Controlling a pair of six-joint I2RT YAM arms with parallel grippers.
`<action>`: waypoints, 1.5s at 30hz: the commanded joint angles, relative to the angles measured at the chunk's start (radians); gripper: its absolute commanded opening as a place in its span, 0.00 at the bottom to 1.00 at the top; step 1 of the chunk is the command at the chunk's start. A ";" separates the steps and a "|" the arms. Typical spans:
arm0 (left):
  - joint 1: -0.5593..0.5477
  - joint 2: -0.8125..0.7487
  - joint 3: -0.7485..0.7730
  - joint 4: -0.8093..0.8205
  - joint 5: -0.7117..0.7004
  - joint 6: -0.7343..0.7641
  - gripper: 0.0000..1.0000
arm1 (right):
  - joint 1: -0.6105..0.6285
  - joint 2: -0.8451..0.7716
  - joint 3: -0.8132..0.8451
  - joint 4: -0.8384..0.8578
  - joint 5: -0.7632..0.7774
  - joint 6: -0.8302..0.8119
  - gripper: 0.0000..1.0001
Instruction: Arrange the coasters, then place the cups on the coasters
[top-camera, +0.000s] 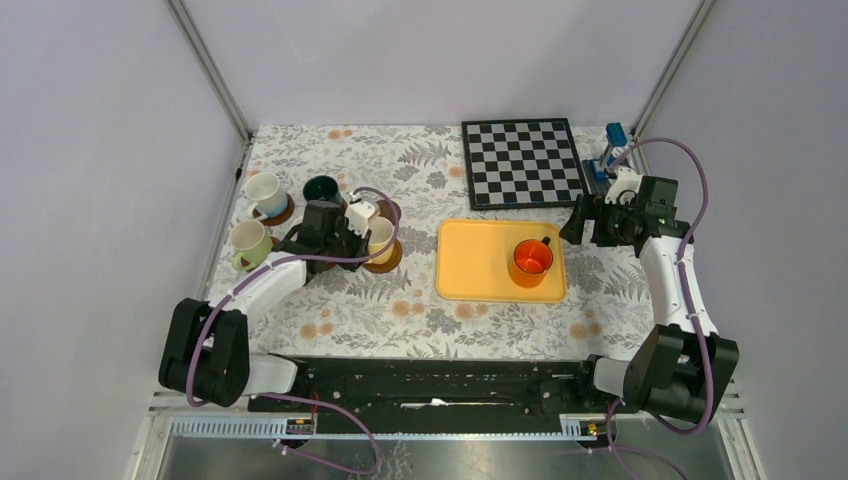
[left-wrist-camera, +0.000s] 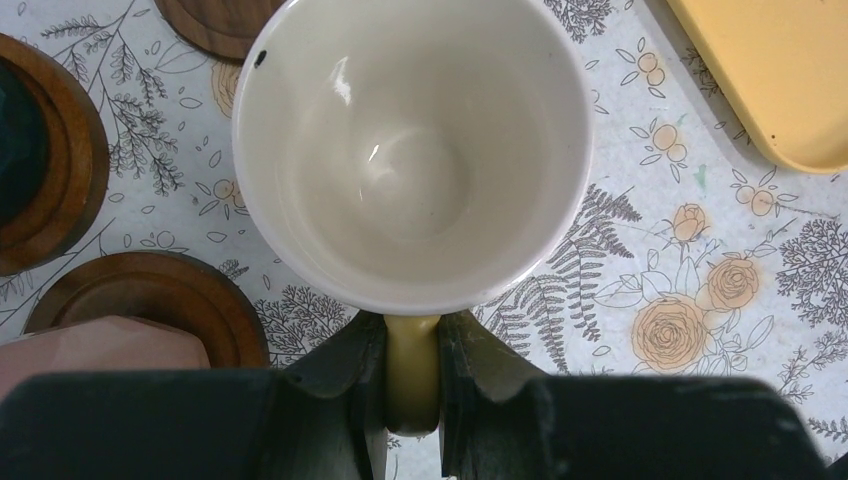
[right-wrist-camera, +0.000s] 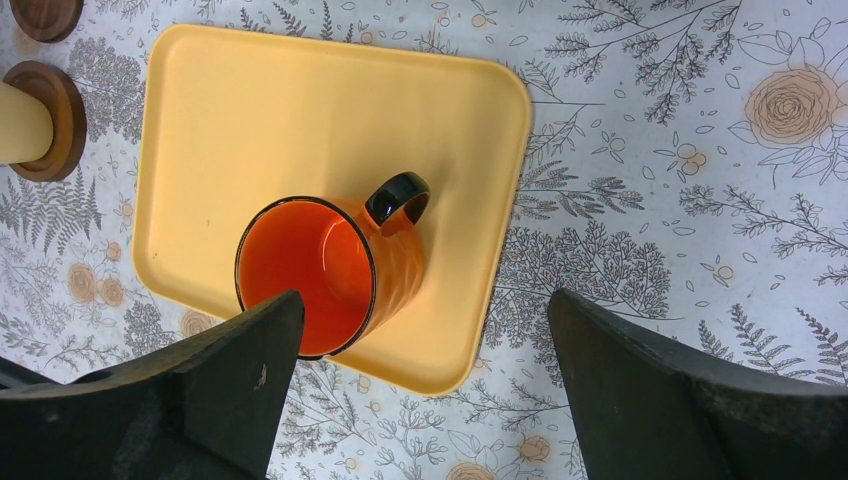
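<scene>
One cream-yellow cup (left-wrist-camera: 412, 150), empty inside, is pinched by its handle in the left gripper (left-wrist-camera: 412, 345), over a coaster (right-wrist-camera: 65, 120) just beside the pink cup (left-wrist-camera: 100, 345). I cannot tell whether it is seated. Best to settle it centred within the rim, then let go and back straight off. The right gripper (right-wrist-camera: 422, 308) gapes wide, holding nothing, above the yellow tray (right-wrist-camera: 250, 120) — which holds only the orange cup (right-wrist-camera: 330, 270), upright, empty.
</scene>
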 joint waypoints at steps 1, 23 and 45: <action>0.006 0.001 -0.002 0.131 0.033 0.019 0.00 | -0.004 0.004 0.009 0.001 -0.015 -0.010 0.98; 0.006 -0.036 -0.001 0.020 0.013 0.049 0.40 | -0.004 0.005 0.011 0.000 -0.016 -0.011 0.98; -0.010 -0.023 0.478 -0.372 0.050 0.170 0.89 | -0.002 0.002 0.030 -0.080 -0.047 -0.144 0.98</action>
